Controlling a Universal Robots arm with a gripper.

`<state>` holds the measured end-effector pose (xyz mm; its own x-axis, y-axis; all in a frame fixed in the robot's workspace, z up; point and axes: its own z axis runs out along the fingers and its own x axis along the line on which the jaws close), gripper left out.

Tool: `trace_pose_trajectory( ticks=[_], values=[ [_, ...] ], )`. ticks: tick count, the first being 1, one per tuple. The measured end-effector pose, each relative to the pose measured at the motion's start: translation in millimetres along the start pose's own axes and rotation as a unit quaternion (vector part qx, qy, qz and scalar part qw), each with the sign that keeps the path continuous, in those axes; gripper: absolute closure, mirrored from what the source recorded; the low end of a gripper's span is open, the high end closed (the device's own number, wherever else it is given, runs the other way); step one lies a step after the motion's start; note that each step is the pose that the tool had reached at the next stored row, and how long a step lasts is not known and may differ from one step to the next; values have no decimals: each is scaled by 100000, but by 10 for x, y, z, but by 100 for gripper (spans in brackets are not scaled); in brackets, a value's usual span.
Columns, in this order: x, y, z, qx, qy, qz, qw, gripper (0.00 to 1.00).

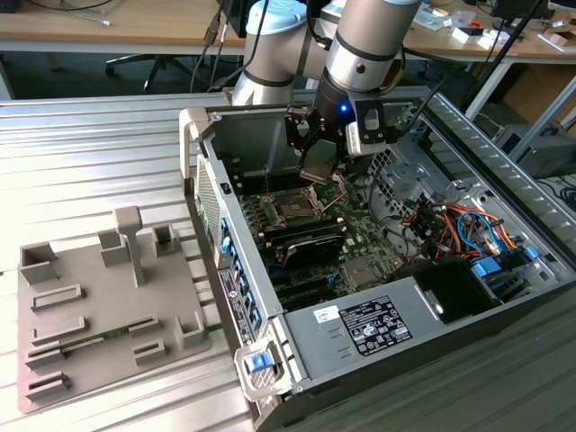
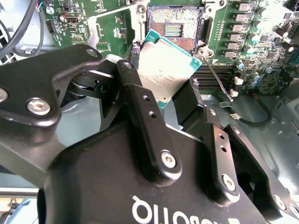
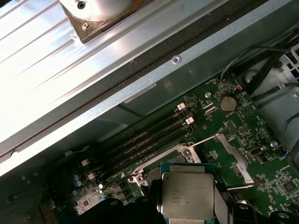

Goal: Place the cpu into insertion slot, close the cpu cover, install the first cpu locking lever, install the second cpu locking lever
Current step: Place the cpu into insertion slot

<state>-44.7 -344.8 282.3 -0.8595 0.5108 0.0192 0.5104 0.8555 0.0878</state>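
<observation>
Down inside the open computer case, the chip (image 3: 188,196) faces up, its dull silver top edged in green. The gripper (image 3: 188,210) has it pinched at two opposite sides, with dark fingers (image 3: 148,205) flanking it. The chip is held above and to the side of the socket (image 3: 180,157), which sits empty with its pins showing. Just beside that, the metal cover (image 3: 233,156) is swung open over the green board (image 3: 243,126). Long black memory slots (image 3: 145,140) run slantwise near the socket, and a coin battery (image 3: 228,103) sits further along the board. Past the board rises the grey case wall (image 3: 163,79), and beyond it lies the ribbed metal table (image 3: 42,51).
</observation>
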Motion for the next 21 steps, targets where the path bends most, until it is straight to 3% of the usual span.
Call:
trace_pose_trajectory(
  ticks=[21],
  values=[
    [0, -1, 12, -16, -82, 918, 99996, 45]
  ],
)
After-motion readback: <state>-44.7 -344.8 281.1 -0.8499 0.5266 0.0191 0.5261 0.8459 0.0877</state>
